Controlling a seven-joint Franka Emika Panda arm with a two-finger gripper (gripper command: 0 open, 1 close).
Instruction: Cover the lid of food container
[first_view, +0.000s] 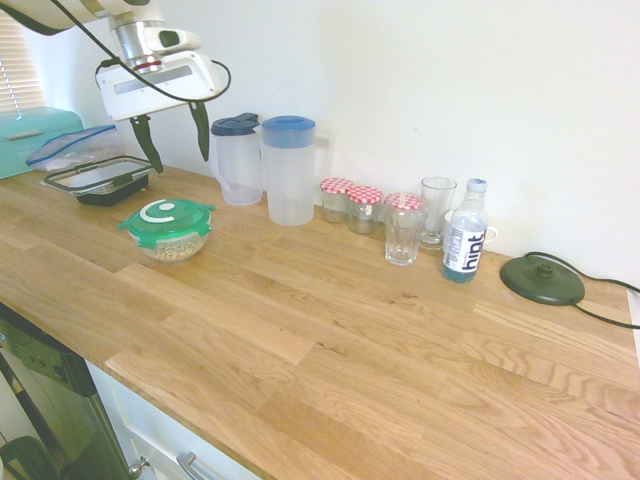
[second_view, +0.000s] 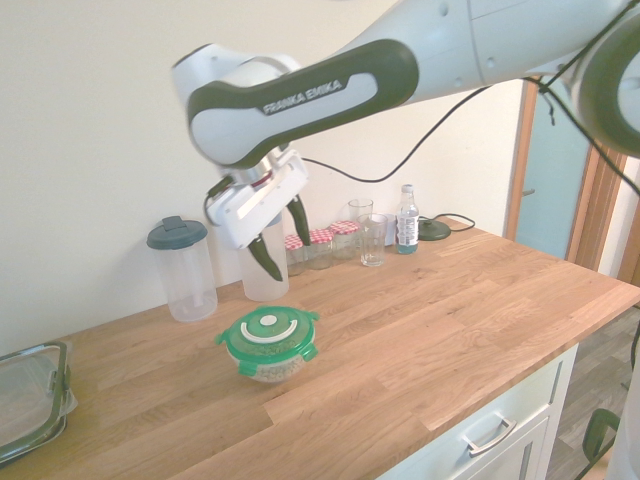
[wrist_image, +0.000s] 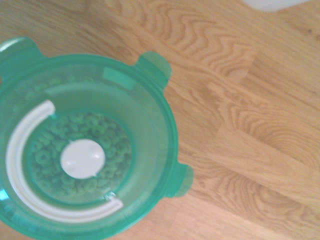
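The green lid (first_view: 168, 216) lies flat on top of the food container (first_view: 171, 247), a small clear bowl of beige grains on the wooden counter (first_view: 330, 330). From the other side the lid (second_view: 268, 331) likewise rests on the container (second_view: 268, 369). My gripper (first_view: 175, 135) hangs well above and slightly behind the bowl, open, with nothing between its dark fingers. The second exterior view shows the gripper (second_view: 283, 240) above the lid, apart from it. The wrist view looks straight down on the lid (wrist_image: 130, 125), with grains showing through it.
A black-rimmed clear box (first_view: 98, 180) sits behind the bowl to the left. Two clear jugs (first_view: 290, 170) with blue lids stand at the wall, then jars (first_view: 350, 205), glasses (first_view: 403, 230), a water bottle (first_view: 465, 232) and a black disc (first_view: 542, 280) with a cord.
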